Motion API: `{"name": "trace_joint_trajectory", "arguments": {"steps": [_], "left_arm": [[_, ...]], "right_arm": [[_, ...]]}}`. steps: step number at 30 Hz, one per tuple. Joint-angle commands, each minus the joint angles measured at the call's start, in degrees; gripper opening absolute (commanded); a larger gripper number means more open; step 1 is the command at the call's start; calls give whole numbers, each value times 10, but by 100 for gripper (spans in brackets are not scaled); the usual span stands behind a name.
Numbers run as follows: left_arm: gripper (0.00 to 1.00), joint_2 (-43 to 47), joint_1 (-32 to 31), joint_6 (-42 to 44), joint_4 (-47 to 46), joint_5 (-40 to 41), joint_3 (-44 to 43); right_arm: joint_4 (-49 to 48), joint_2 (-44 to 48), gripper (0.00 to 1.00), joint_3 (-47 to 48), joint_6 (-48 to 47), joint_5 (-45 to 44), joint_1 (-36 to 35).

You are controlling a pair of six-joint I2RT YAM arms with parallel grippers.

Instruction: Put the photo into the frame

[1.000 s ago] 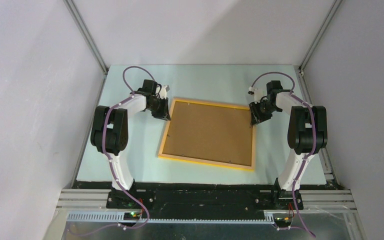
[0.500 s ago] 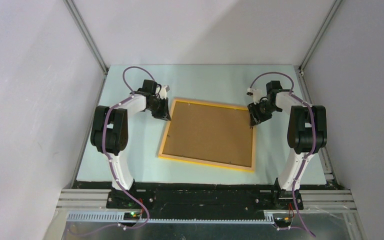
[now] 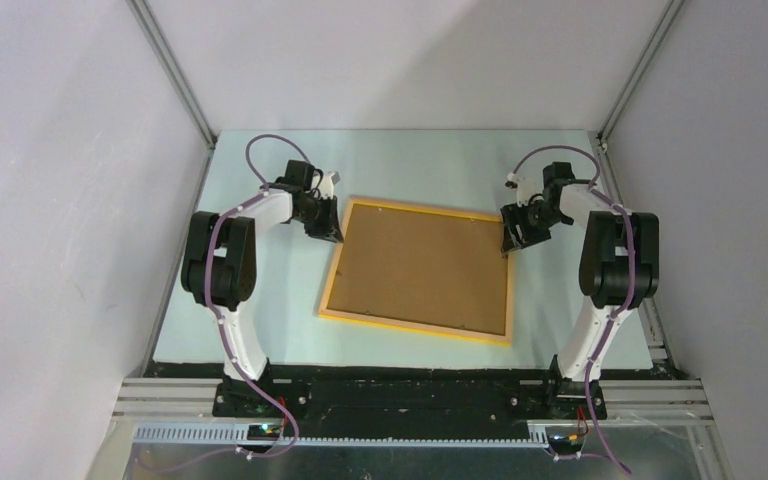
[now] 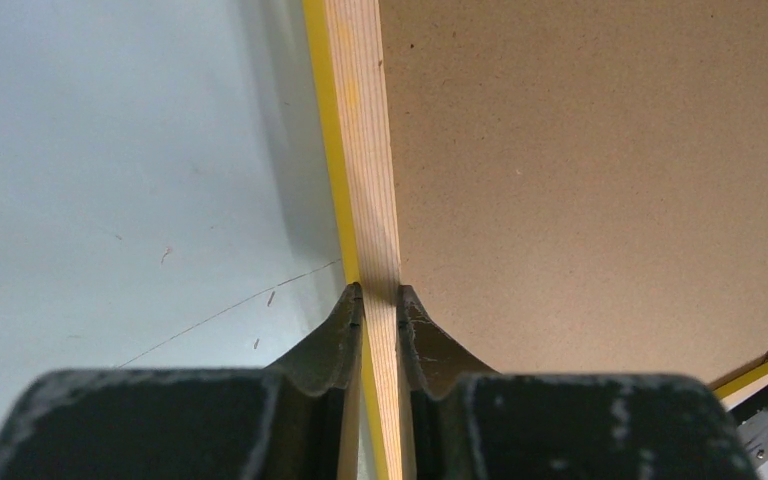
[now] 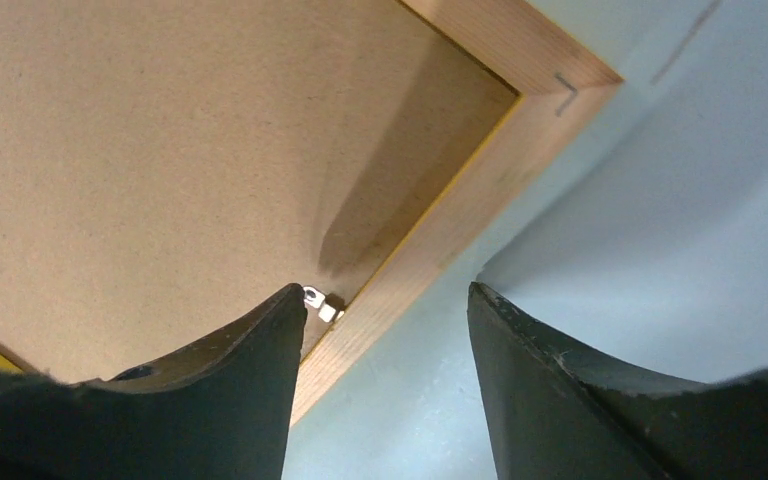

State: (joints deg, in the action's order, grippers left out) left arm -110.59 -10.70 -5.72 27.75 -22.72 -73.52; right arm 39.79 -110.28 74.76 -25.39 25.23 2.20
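The frame (image 3: 415,327) lies face down mid-picture on the tabletop (image 3: 290,335), with the brown backing board (image 3: 420,265) inside it. The left fingers (image 4: 332,345) pinch its upper-left rail. The right fingers (image 5: 250,360) stand spread astride its upper-right rail.

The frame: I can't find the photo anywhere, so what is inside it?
Inside the frame a plain brown backing board fills the whole opening, with a small metal tab at its right edge. Anything beneath the board, the photo included, is covered and cannot be seen.
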Motion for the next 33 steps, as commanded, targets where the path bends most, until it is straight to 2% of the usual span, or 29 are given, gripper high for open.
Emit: {"name": "trace_joint_trajectory", "arguments": {"steps": [1,11,24,33], "left_arm": [[0,-9,-9,-5,38,-28,16],[0,-14,-9,-3,38,-25,17],[0,-14,-9,4,38,-18,19],[0,-19,-9,4,39,-21,18]], "right_arm": [[-15,36,66,-9,42,-19,4],[-62,67,68,27,49,-101,-51],[-18,-47,66,211,29,-82,-97],[-18,-112,66,242,14,-100,-140]]}}
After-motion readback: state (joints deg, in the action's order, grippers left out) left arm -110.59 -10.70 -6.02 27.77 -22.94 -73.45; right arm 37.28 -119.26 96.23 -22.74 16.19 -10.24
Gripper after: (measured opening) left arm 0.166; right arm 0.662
